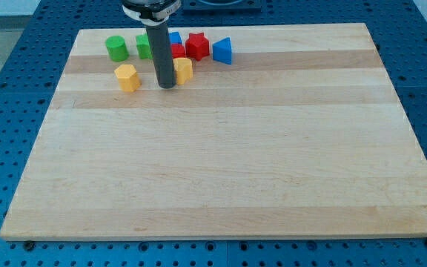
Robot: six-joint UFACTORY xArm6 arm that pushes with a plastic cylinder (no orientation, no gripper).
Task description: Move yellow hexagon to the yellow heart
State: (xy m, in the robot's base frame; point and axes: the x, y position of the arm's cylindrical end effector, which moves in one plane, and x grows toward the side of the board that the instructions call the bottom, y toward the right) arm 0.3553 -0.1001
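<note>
A yellow hexagon (pixel 127 76) lies near the board's top left. A second yellow block (pixel 184 70), partly hidden by the rod, lies to its right; its shape is hard to make out. My tip (pixel 166 86) rests on the board between the two yellow blocks, right against the left side of the right-hand one and about a block's width from the hexagon. The rod rises straight up and out of the view's top.
Along the board's top edge stand a green cylinder (pixel 116 48), a second green block (pixel 144 46) partly behind the rod, a red block (pixel 178 51), a red star (pixel 196 46), a blue block (pixel 175 38) and a blue triangle (pixel 222 50). The wooden board (pixel 228 163) lies on a blue perforated table.
</note>
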